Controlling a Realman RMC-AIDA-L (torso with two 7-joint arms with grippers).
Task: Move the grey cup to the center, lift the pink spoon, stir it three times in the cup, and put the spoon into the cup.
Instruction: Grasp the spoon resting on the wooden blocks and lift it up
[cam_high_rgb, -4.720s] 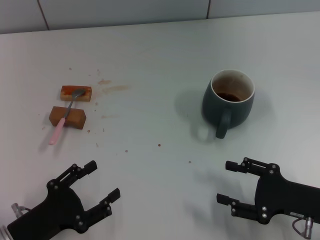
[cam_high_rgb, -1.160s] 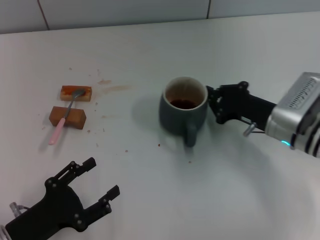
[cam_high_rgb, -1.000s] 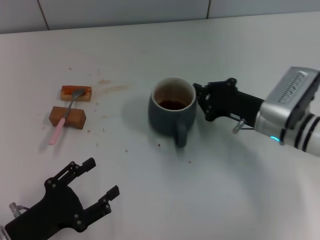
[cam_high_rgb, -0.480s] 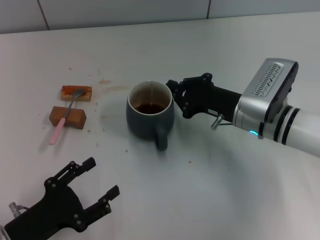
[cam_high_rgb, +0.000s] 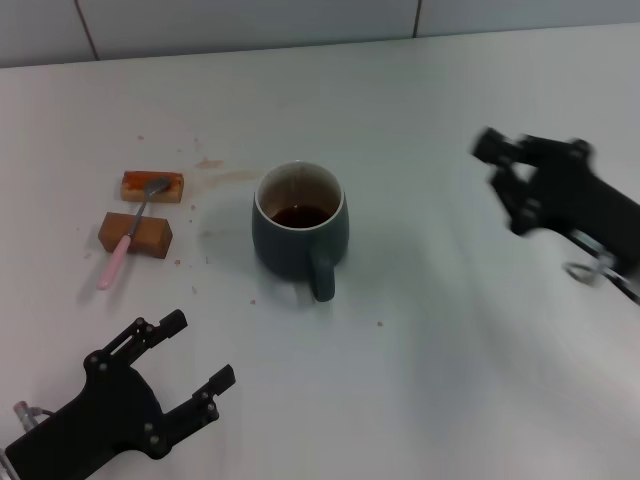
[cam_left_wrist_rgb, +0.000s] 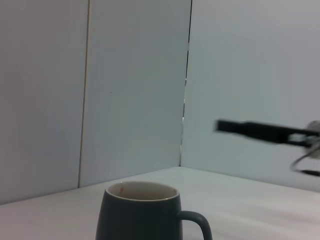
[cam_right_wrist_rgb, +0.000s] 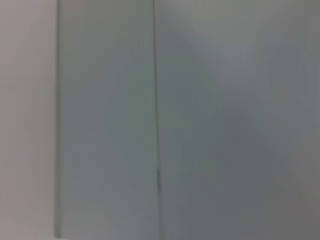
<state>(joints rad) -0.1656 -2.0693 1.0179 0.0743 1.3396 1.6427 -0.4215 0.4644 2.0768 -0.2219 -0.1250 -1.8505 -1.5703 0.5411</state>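
While the mug (cam_high_rgb: 299, 231) stands mid-table, the spoon (cam_high_rgb: 130, 232) lies left of it across two blocks (cam_high_rgb: 136, 232), handle toward the left gripper (cam_high_rgb: 180, 354), which waits open and empty, nearer than the blurred right gripper (cam_high_rgb: 508, 172), whose fingers I cannot judge

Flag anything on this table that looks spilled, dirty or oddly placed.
Brown stains and crumbs mark the table between the blocks and the cup. The spoon lies propped across two orange-brown blocks, handle end jutting out above the table. The cup's inside is brown-stained, with dark liquid at the bottom. Nothing is tipped or broken.
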